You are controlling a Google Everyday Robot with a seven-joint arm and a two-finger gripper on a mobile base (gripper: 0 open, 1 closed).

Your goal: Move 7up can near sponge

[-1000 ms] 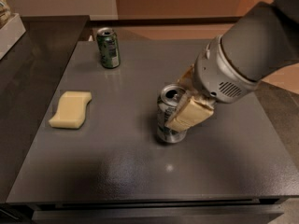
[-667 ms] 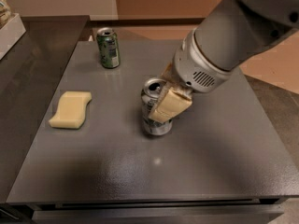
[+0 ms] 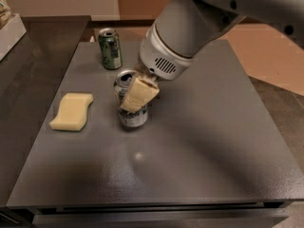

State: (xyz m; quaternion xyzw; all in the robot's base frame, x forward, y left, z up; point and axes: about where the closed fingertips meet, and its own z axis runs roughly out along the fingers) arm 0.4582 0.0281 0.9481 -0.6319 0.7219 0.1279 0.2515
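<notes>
The 7up can [image 3: 131, 113] is silver with a shiny top and stands upright in the middle-left of the dark grey table [image 3: 199, 146]. My gripper [image 3: 135, 95] reaches in from the upper right and is shut on the can; one pale finger pad [image 3: 138, 95] lies across its front. The sponge [image 3: 72, 111] is pale yellow, flat and wavy-edged, and lies on the table to the left of the can with a gap of about one can's width between them.
A darker all-green can [image 3: 110, 48] stands upright near the table's far edge, behind the 7up can. A white box [image 3: 9, 32] sits on the dark counter at the far left. The arm's large grey body [image 3: 190, 27] hangs over the table's back.
My gripper has carried the 7up can leftward across the table, from right of centre to close beside the sponge. The sponge and the green can have not moved.
</notes>
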